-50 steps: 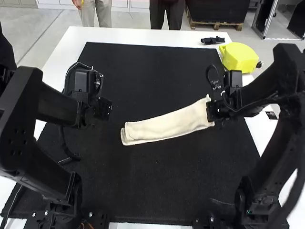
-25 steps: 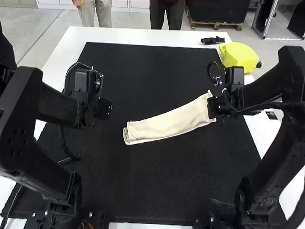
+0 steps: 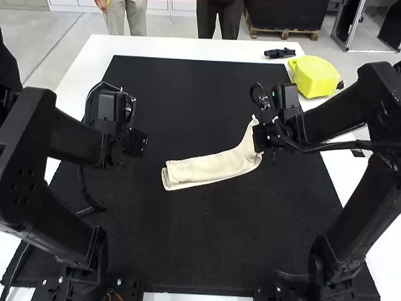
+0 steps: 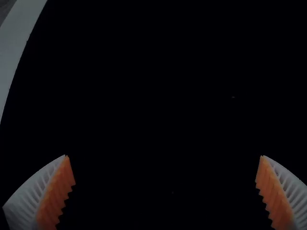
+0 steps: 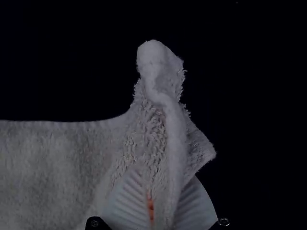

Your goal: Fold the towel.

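High view: right end effector [image 3: 259,137] closed on gathered end of towel [image 3: 210,168].

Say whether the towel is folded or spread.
Folded: the towel lies as a narrow strip, layers showing at one end, the other end pinched in the right pincer.

Left pincer [image 3: 135,143] spread wide, dark mat [image 4: 158,96], pale table [image 4: 16,43] alongside

The black right gripper [image 3: 258,137] now sits closer to the middle of the flat black mat [image 3: 207,251]; the gripped end of the cream terry towel [image 3: 210,169] bends more sharply toward the mat's far edge.
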Action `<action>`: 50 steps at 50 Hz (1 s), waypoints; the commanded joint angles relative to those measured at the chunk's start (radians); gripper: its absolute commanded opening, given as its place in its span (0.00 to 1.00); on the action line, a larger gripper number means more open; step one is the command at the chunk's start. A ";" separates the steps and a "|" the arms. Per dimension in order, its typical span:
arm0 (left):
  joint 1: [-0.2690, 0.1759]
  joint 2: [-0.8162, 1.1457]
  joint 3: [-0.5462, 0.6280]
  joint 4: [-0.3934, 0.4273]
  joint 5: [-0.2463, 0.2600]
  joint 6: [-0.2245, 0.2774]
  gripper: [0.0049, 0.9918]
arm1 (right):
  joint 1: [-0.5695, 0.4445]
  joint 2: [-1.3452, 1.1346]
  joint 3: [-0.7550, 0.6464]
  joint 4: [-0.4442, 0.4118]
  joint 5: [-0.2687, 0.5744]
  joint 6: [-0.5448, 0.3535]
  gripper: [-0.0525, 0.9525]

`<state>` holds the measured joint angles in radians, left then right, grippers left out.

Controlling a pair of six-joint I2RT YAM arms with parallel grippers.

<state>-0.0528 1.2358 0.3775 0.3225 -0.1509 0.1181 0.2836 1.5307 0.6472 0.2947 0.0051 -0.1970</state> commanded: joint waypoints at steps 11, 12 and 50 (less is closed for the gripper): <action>-0.005 -0.024 0.031 0.009 -0.006 -0.008 0.89 | 0.108 -0.024 0.032 0.029 0.042 0.045 0.03; -0.005 -0.024 0.032 0.009 -0.006 -0.008 0.89 | 0.112 -0.027 0.032 0.029 0.044 0.045 0.03; -0.005 -0.015 0.026 0.026 -0.006 -0.008 0.89 | 0.407 -0.098 0.046 0.032 0.042 0.050 0.03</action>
<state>-0.0525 1.2358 0.3775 0.3370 -0.1509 0.1181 0.6395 1.4494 0.6559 0.3130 0.0422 -0.1566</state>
